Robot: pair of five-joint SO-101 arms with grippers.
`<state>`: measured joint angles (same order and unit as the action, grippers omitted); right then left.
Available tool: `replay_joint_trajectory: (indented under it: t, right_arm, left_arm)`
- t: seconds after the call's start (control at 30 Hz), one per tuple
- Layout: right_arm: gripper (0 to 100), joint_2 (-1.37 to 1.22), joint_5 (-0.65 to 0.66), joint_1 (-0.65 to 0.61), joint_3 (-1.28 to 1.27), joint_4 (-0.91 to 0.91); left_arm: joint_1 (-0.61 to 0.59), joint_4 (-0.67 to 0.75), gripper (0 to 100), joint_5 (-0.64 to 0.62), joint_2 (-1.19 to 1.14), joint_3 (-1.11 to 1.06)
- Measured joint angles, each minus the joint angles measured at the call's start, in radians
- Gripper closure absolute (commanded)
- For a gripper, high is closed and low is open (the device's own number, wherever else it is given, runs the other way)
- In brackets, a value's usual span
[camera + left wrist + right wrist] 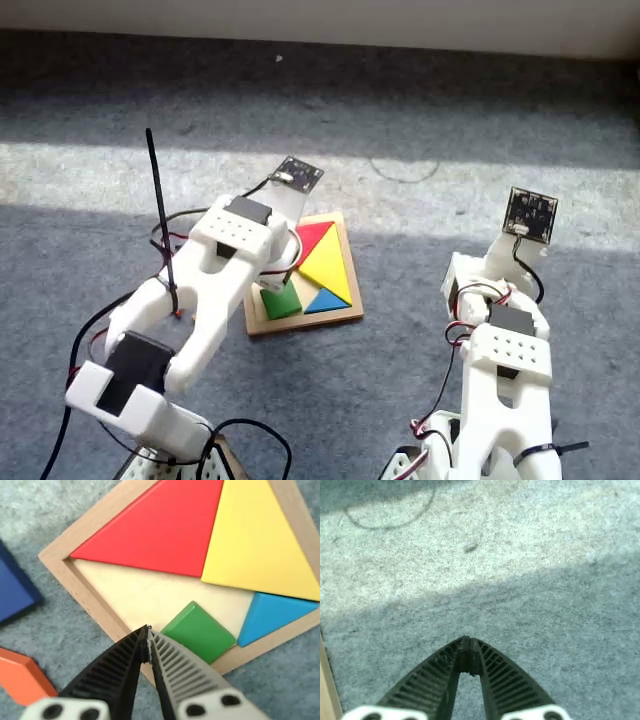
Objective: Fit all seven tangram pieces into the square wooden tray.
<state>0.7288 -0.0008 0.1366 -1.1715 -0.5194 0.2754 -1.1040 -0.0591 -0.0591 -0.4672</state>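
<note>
The square wooden tray lies on the grey carpet and holds a red triangle, a yellow triangle, a small blue triangle and a green square. My left gripper is shut with nothing in it, tips over the tray's rim right beside the green square. A dark blue piece and an orange piece lie on the carpet outside the tray. My right gripper is shut over bare carpet, to the right of the tray.
The left arm hangs over the tray's left side and hides part of it. A black cable rises beside that arm. A sunlit band crosses the carpet behind the tray. The tray's edge shows in the right wrist view.
</note>
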Motion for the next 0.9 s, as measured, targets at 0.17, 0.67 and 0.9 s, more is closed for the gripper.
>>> replay_joint_trajectory:
  t: [0.17,0.67,0.9]
  right_arm:
    - [98.8,0.000,0.000,0.000,0.000,0.000]
    - [98.8,0.000,0.000,0.000,0.000,0.000]
    - [98.8,0.000,0.000,0.000,0.000,0.000]
  left_arm:
    - [0.002,0.000,99,0.000,0.025,-0.003]
    - [0.002,-0.011,99,-0.002,-0.127,0.034]
    - [0.034,-0.032,99,-0.003,-0.187,0.117]
